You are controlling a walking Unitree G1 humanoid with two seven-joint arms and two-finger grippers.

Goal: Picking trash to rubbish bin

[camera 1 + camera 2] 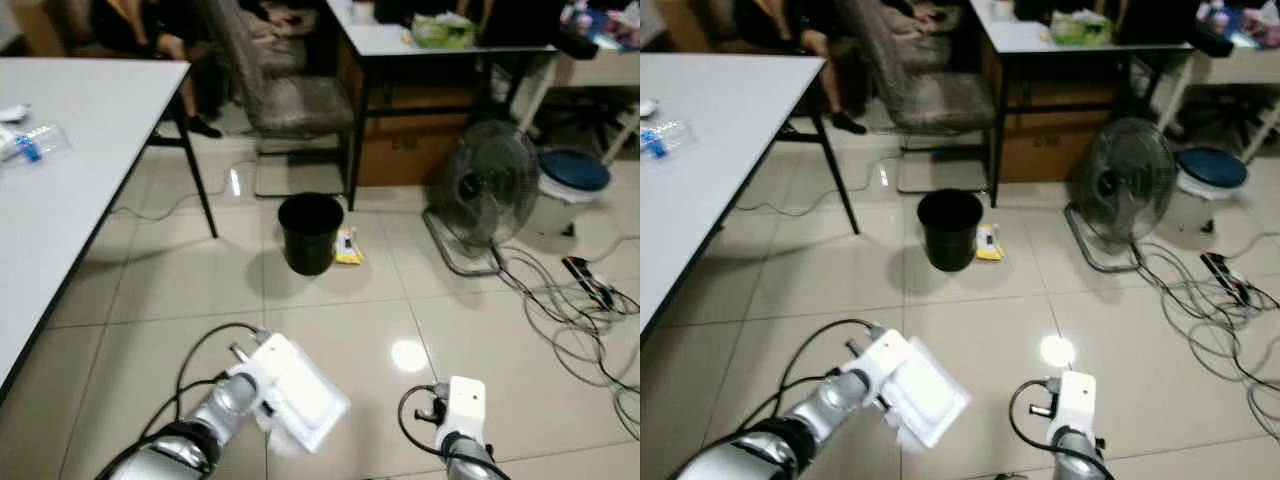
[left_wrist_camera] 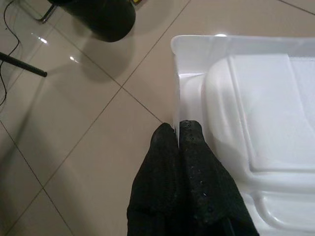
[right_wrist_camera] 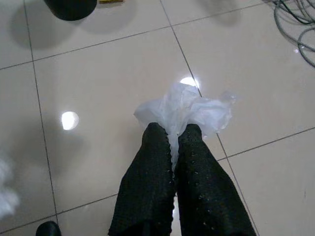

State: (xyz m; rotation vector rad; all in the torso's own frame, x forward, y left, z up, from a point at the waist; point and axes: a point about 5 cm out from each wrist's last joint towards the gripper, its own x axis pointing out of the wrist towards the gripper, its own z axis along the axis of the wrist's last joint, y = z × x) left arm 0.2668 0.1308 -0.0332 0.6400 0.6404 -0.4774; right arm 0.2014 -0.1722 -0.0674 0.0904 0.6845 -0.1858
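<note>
The black rubbish bin (image 1: 310, 231) stands on the tiled floor ahead, with a yellow packet (image 1: 348, 246) lying beside it. My left gripper (image 2: 177, 132) is shut on the rim of a white plastic tray (image 1: 298, 392), held low at the front left, well short of the bin. My right gripper (image 3: 173, 133) is shut on a crumpled clear plastic bag (image 3: 184, 109) above the floor at the front right. The right wrist (image 1: 463, 410) shows at the bottom of the eye views.
A white table (image 1: 80, 160) stands at the left with a plastic bottle (image 1: 30, 145) on it. A floor fan (image 1: 485, 190) and loose cables (image 1: 580, 300) lie at the right. A chair (image 1: 285, 95), a desk and a seated person's legs are behind the bin.
</note>
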